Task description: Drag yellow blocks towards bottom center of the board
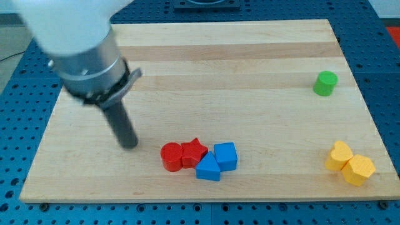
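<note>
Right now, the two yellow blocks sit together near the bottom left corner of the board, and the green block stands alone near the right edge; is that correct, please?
Not quite: the two yellow blocks sit together near the board's bottom right corner, not the left, as the camera view shows. The green block does stand alone near the right edge. My tip is far from them, left of the red and blue blocks.

2 yellow blocks [349, 162] touching, board's bottom-right corner.

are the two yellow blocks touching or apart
Touching. The yellow blocks sit pressed together near the board's bottom right corner, with no wood showing between them. My tip is far left of them.
</note>
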You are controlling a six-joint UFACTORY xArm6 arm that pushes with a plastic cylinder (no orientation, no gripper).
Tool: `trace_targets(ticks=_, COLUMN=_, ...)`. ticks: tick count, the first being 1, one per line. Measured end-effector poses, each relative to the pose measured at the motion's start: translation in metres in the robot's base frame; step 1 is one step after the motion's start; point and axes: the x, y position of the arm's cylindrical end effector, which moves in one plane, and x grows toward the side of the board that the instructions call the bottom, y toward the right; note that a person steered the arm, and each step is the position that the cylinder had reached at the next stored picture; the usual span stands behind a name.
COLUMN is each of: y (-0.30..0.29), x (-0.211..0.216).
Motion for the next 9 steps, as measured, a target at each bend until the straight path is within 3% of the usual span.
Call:
trace_targets(ticks=1, y=0.08, x=-0.05)
trace_targets(ticks=2, y=0.185, x=-0.052)
trace_targets(ticks=3, y=0.287, x=-0.027)
trace_targets(ticks=5, y=0.424, x=0.009)
trace_targets(ticks=6, y=0.438, x=0.082)
trace_targets(ticks=7, y=0.41, x=0.105)
trace_targets(ticks=9, y=0.377, x=0.1)
